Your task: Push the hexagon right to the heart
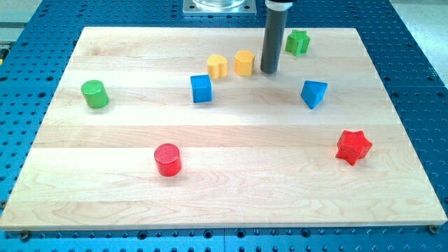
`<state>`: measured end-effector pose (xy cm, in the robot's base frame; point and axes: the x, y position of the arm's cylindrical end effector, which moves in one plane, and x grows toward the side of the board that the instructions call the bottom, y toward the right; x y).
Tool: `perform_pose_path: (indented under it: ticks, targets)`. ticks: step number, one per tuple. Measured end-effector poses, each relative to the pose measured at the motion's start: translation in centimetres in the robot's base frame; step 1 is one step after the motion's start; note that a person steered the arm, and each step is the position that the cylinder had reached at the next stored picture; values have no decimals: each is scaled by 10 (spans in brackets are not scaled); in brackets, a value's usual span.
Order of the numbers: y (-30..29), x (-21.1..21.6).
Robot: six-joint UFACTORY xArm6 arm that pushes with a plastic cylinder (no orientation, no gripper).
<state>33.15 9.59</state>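
A yellow hexagon block [243,61] sits near the view's top centre of the wooden board [224,182]. A yellow heart block [217,66] lies just to its left, with a small gap between them. My tip [269,71] is down on the board just right of the hexagon, close to it. The dark rod rises from the tip to the view's top edge.
A blue cube [201,88] lies below the heart. A green star-like block [297,42] is right of the rod. A blue triangular block [313,93], a red star [353,146], a red cylinder [167,159] and a green cylinder [94,94] lie around the board.
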Motion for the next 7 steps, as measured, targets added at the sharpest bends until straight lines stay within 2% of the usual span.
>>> perform_pose_path:
  ticks: [1, 2, 3, 5, 6, 7]
  targets:
    - [-35, -5]
    - [-1, -12]
    - [58, -53]
    - [135, -80]
    - [126, -102]
    - [59, -88]
